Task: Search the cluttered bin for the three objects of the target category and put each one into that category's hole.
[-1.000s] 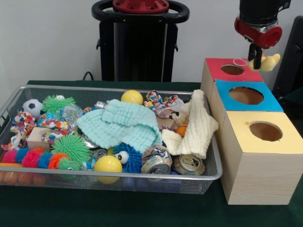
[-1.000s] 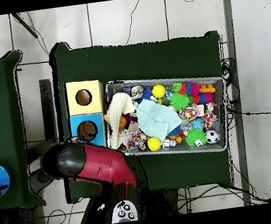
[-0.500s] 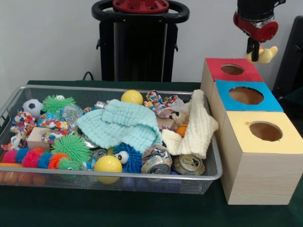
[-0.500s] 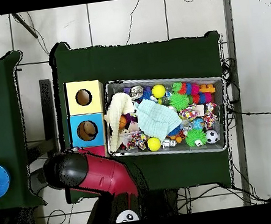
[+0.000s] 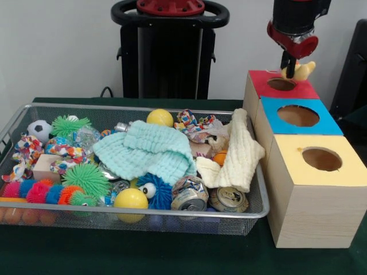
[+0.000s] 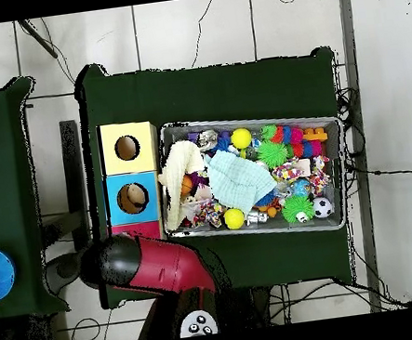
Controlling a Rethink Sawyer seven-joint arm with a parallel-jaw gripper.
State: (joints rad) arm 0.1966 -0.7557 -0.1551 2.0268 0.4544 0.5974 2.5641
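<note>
Since the earlier frames the gripper (image 5: pixel 291 67) has shifted left in the front view and now hangs just above the red-topped box (image 5: pixel 280 86), its pale yellow toy (image 5: pixel 302 70) over the rear edge of that box's hole (image 5: pixel 281 84) instead of out past the right corner. Its dark fingers are clamped on the toy, which juts out to the right of them. In front of the red-topped box stand the blue-topped box (image 5: pixel 298 119) and the yellow-topped box (image 5: pixel 317 189), touching in a row, each with a round hole on top. Just left of them sits the wire bin (image 5: pixel 132 213), full of clutter: a mint cloth (image 5: pixel 148 150), a cream cloth (image 5: pixel 238 153) draped over the right end, two crushed cans (image 5: pixel 209 197), yellow balls (image 5: pixel 131 199), spiky green balls (image 5: pixel 86 177) and a small soccer ball (image 5: pixel 39 129). Nothing lies between toy and hole. From overhead, the red arm (image 6: pixel 152 264) covers most of the red-topped box, reaching in from the bottom; the gripper itself is hidden beneath it.
</note>
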